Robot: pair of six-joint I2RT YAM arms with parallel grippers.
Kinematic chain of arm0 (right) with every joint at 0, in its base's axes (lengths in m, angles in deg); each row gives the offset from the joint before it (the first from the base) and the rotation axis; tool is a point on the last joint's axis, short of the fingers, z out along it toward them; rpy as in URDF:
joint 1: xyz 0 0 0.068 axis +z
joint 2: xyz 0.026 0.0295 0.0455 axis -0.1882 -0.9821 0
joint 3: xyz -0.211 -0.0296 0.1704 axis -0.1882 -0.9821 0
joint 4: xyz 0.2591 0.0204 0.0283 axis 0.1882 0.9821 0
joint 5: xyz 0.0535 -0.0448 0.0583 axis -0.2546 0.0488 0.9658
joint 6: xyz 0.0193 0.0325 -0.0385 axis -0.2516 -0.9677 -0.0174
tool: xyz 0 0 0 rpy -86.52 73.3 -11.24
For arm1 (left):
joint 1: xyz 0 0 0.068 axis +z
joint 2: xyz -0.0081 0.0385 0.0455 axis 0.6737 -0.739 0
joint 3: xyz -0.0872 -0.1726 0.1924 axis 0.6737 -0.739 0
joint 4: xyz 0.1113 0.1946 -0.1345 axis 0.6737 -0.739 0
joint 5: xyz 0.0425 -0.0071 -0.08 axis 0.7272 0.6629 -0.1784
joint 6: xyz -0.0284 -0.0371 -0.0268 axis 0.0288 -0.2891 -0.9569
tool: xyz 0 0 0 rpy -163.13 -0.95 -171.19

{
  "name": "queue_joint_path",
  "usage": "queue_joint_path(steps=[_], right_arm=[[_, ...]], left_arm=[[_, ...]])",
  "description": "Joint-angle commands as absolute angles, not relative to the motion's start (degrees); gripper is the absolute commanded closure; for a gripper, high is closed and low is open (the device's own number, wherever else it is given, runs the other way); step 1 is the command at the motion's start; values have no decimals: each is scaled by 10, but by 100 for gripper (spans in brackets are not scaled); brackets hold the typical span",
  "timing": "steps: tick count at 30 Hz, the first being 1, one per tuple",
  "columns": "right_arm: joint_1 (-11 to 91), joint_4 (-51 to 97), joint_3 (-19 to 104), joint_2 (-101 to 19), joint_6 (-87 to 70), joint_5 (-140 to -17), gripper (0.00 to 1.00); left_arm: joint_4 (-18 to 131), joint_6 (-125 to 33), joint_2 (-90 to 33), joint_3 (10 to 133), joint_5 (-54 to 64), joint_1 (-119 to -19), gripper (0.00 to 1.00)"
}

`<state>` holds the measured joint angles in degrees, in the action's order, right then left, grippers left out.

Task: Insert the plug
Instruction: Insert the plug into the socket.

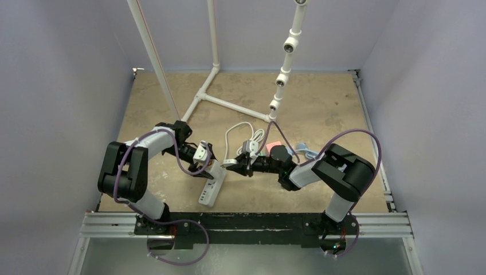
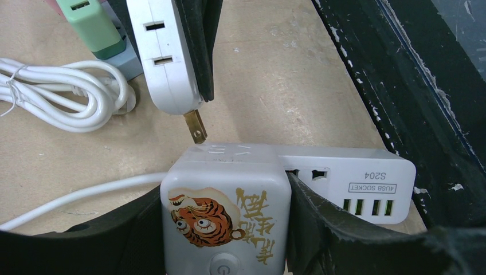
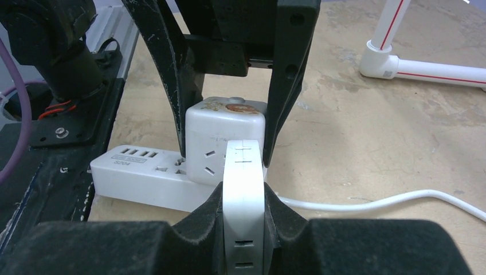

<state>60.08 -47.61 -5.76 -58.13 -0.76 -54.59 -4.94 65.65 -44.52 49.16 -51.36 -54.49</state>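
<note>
Near the front edge of the table [image 1: 321, 103], the left end effector [image 1: 205, 154] is clamped on the cube socket [image 2: 226, 195] atop the power strip [image 2: 355, 177], while the right end effector [image 1: 234, 165], clamped on the white plug [image 2: 166, 63], holds its brass prongs [image 2: 196, 126] just short of the socket face, so insertion itself remains.

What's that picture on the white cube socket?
An orange tiger face beside gold characters on the cube socket, clearest in the left wrist view.

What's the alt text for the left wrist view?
The left gripper clamps a tiger-stickered socket cube on a white power strip. A white plug hangs above, its brass prong just short of the cube's face. Coiled white cable lies left.
</note>
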Motion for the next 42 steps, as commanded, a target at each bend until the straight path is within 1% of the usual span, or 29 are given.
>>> queue_joint_path(steps=[1, 15, 20, 30, 42], right_arm=[[607, -491, -41, -583, 5, -531, 100], [613, -489, -37, -595, 15, -529, 100], [614, -497, -38, -601, 16, -536, 100], [613, -530, -45, -604, 8, -549, 100], [613, -532, -47, -614, 9, -550, 100]], left_arm=[[-51, 670, -439, 492, -567, -547, 88], [-38, 649, -439, 493, -566, -549, 91], [-45, 661, -439, 493, -564, -551, 93], [-50, 666, -439, 493, -562, -553, 95], [-50, 668, -438, 492, -560, -555, 98]])
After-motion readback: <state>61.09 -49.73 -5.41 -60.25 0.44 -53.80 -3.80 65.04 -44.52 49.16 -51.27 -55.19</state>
